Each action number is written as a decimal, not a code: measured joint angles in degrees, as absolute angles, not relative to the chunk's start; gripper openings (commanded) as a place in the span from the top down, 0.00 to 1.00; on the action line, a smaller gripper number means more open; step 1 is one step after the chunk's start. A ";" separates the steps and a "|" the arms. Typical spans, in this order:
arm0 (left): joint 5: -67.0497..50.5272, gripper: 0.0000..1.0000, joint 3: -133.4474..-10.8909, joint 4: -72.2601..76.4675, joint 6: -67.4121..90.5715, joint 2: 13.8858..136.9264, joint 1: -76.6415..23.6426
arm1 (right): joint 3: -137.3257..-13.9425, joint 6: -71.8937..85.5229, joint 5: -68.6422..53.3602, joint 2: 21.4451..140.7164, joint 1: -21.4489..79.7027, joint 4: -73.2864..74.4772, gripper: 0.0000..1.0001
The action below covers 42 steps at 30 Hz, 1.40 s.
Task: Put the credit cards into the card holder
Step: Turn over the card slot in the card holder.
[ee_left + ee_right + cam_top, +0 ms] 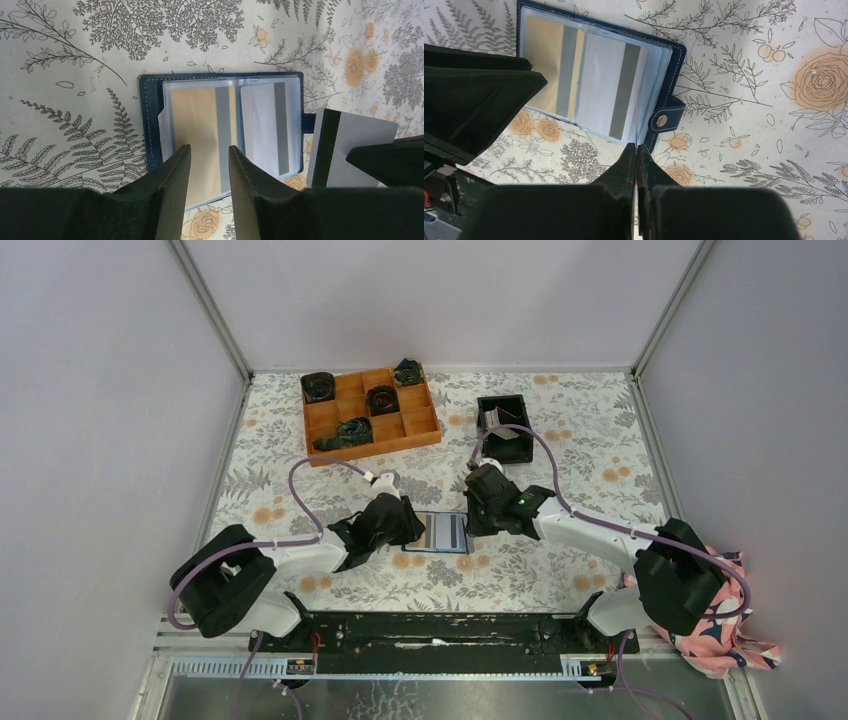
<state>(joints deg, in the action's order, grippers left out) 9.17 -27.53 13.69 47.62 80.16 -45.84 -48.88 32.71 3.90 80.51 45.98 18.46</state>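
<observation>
Item: 1 credit card (350,145), white, dark stripe; judged light, stiff, slick. Take it by an edge, as now, upright in the clamped right gripper (636,150). The card holder (151,125) lies open just ahead. The left gripper (209,150) is part-spread and empty above it.

Top cam overhead fr behind; both wrist cams close on card holder (236,110).

Grey walls (100,390) w/ metal corner posts (210,310), floral tablecloth (560,570).
</observation>
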 measured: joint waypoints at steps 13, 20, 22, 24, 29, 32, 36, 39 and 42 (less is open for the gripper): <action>9.30 0.60 -27.88 14.20 47.66 82.28 -45.95 | -48.88 32.71 1.87 81.84 41.39 16.71 1.00; 9.34 0.61 -28.05 14.33 47.70 82.59 -45.95 | -48.71 33.23 -1.26 81.93 39.70 14.48 1.00; 9.39 0.61 -28.05 14.33 47.72 82.59 -45.98 | -48.21 33.43 -1.72 81.93 39.51 13.76 1.00; 9.45 0.61 -28.05 14.33 47.86 82.59 -45.98 | -47.66 33.54 -2.24 81.95 39.11 13.32 1.00; 9.52 0.61 -28.05 14.31 48.03 82.59 -46.00 | -46.50 34.17 -2.74 82.04 38.46 12.78 1.00; 9.52 0.61 -28.05 14.31 48.05 82.59 -46.00 | -46.30 34.37 -2.83 82.11 38.22 12.51 1.00; 9.61 0.61 -28.05 14.31 48.10 82.59 -46.04 | -46.15 34.68 -3.22 82.35 38.06 11.84 1.00; 9.69 0.61 -28.05 14.31 48.14 82.59 -46.11 | -45.87 35.07 -3.97 82.50 38.02 11.11 1.00; 9.76 0.62 -28.03 14.33 48.23 82.59 -46.15 | -45.19 35.70 -4.25 82.59 37.78 10.15 1.00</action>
